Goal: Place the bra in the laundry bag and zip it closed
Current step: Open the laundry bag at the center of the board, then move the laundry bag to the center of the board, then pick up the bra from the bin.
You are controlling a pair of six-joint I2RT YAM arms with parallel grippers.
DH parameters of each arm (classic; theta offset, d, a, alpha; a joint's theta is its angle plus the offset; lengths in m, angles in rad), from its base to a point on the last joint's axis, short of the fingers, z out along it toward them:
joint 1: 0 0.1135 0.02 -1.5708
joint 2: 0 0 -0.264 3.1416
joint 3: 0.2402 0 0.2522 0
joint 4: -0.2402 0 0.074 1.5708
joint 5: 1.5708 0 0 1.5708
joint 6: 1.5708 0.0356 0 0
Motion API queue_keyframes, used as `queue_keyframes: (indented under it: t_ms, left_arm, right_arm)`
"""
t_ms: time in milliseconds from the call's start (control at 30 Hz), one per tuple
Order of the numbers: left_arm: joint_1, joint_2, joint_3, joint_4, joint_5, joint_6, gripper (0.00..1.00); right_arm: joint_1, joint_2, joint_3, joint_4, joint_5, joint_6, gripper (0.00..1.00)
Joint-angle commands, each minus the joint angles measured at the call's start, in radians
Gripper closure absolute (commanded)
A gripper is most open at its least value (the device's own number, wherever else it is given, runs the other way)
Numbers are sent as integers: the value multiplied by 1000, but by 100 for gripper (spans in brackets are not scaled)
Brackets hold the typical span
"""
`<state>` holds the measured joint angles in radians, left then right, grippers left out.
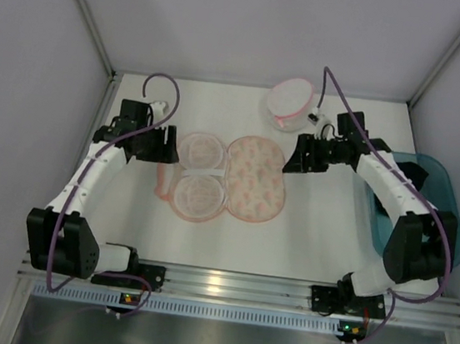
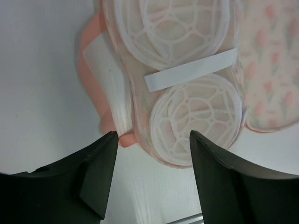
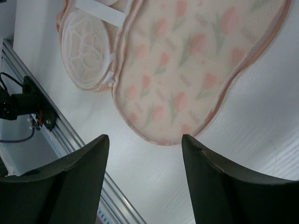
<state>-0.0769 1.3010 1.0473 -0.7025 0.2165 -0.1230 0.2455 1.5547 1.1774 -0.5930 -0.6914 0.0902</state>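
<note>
Two open grippers flank the unzipped bag [image 1: 229, 178] at the table's [image 1: 123, 218] middle.
The bag lies flat, spread in two halves. The left half shows two round white lattice cups [image 2: 196, 116] with a white band [image 2: 189, 70] between them, and the right half is the tulip-printed cover [image 3: 187, 70]. A peach strip [image 2: 91, 51] lies against the bag's left edge. Where the bra is cannot be told from these views. The left gripper [image 1: 172, 150] hangs over the bag's left edge, jaws apart with nothing between them. The right gripper [image 1: 292, 159] hangs at the cover's right edge, jaws likewise apart and empty. A white pouch [image 1: 289, 102] sits near the far edge, and a teal tub [image 1: 427, 205] sits at the right edge.
</note>
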Motion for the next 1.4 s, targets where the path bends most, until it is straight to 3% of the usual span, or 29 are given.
queue_keyframes:
  t_ms: [0, 67, 167, 300, 533, 867, 1000, 1133, 1367]
  left_arm:
    - [8, -45, 118, -3, 84, 112, 30]
    - [6, -40, 146, -18, 157, 163, 21]
    - [-9, -6, 209, -64, 196, 252, 18]
    - [-61, 40, 237, -65, 127, 295, 18]
    - [-248, 234, 270, -31, -29, 220, 19]
    - [-300, 529, 257, 4, 3, 282, 21]
    - [-336, 604, 252, -2, 108, 338, 21]
    - [-389, 554, 246, -8, 144, 361, 19]
    - [-391, 324, 237, -40, 184, 355, 15]
  right_arm:
    - [-41, -107, 91, -97, 4, -81, 36]
    - [-98, -134, 122, -170, 4, -128, 35]
    - [-184, -156, 165, -263, 4, -211, 33]
    - [-293, -196, 198, -391, 42, -323, 32]
    - [-452, -154, 324, -568, 104, -417, 30]
    - [-635, -25, 390, -573, 395, -526, 31]
    - [-684, 59, 373, -513, 496, -576, 31]
    - [-724, 120, 378, -522, 487, -625, 32]
    - [-735, 128, 263, -427, 523, -833, 31]
